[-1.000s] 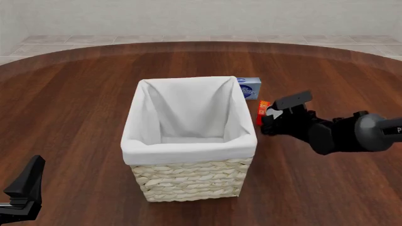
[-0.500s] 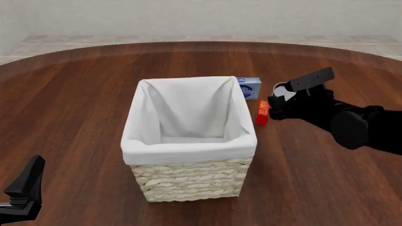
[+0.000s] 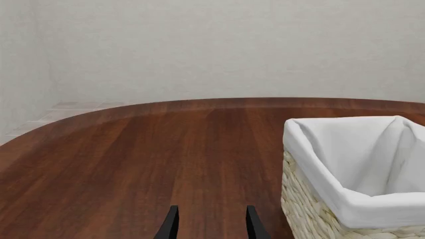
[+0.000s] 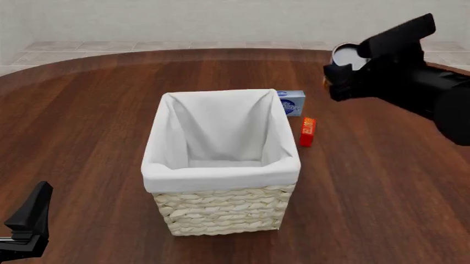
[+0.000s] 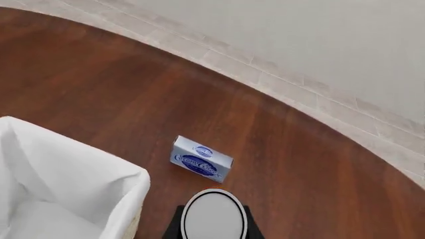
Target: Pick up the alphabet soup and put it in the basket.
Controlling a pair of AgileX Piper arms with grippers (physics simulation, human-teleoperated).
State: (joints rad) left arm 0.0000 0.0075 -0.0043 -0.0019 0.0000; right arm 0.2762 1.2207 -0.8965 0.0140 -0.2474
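Note:
The alphabet soup (image 4: 348,55) is a small can with a grey metal top. My right gripper (image 4: 339,77) is shut on it and holds it high above the table, right of and behind the basket (image 4: 220,212). In the right wrist view the can's top (image 5: 214,216) sits between the fingers (image 5: 174,226), with the basket's white lining (image 5: 66,189) below and to one side. The basket is cream wicker and empty. My left gripper (image 4: 29,220) rests low at the near left, open and empty; its fingertips (image 3: 169,226) show apart in the left wrist view, beside the basket (image 3: 312,209).
A pale blue-and-white box (image 4: 292,102) lies just behind the basket's far right corner; it also shows in the right wrist view (image 5: 202,159). A small red-orange box (image 4: 307,132) lies right of the basket. The round wooden table's far edge (image 4: 235,50) meets a tiled floor.
My right gripper has risen with the can from table height beside the red-orange box, moving up and away toward the far right. The left arm has not moved.

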